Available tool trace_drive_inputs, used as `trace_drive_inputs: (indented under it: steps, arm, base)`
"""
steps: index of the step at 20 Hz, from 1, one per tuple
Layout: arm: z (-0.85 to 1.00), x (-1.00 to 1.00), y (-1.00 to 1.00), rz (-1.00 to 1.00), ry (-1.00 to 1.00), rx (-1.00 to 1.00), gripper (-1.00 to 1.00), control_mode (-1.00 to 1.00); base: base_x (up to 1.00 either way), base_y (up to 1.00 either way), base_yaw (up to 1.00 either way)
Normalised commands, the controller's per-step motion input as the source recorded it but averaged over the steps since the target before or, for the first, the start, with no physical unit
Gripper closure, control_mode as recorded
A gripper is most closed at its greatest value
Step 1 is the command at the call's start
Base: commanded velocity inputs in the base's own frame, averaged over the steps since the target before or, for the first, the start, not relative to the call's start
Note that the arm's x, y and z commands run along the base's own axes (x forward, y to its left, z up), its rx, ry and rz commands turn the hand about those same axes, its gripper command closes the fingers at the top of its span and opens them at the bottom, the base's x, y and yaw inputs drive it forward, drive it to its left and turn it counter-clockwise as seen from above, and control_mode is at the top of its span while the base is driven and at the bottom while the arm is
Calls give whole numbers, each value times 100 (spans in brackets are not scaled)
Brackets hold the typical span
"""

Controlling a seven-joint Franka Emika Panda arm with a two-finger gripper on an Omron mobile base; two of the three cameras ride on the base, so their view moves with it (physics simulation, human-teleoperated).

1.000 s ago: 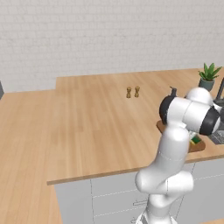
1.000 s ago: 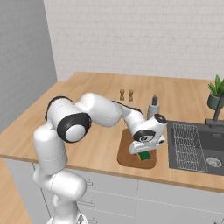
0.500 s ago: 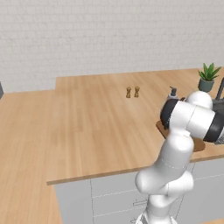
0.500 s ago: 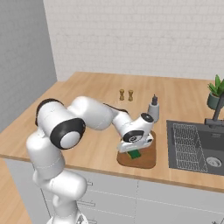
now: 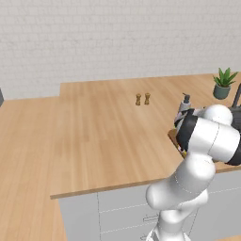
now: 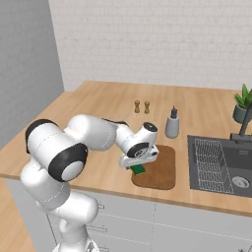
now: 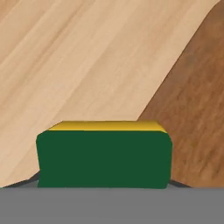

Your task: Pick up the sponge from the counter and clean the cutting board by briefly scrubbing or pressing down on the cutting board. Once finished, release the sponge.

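The sponge, dark green with a yellow layer, sits under my gripper at the near left corner of the reddish-brown cutting board. My gripper is shut on it. In the hand view the sponge fills the space between the finger tips, green face toward the camera. Beyond it lie the cutting board on the right and the light counter on the left. From the left base view the arm hides the hand, and a sliver of the cutting board shows beside it.
A grey soap dispenser stands just behind the board. Two small shakers stand further back. The sink with its rack lies right of the board, and a potted plant sits behind it. The counter stretches wide to the left.
The hand has slid left along the board's near edge with the sponge in its grip, from the board's middle to its left corner. The elbow has swung left too.
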Motion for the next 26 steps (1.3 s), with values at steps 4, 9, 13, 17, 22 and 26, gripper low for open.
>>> trace_drive_inputs:
  steps: [4,9,13,17,22,26]
  arm:
    - [-4,3,39,0,7,0,100,-100]
    - [-5,14,34,0,4,0,100,-100]
    - [-4,32,32,0,2,0,100,-100]
    - [-14,12,22,0,2,0,100,-100]
    - [-22,12,0,0,0,0,100,-100]
    - [-25,20,0,0,0,0,100,-100]
  base:
    - [0,0,0]
    - [0,0,0]
    - [0,0,0]
    - [0,0,0]
    - [0,0,0]
    - [0,0,0]
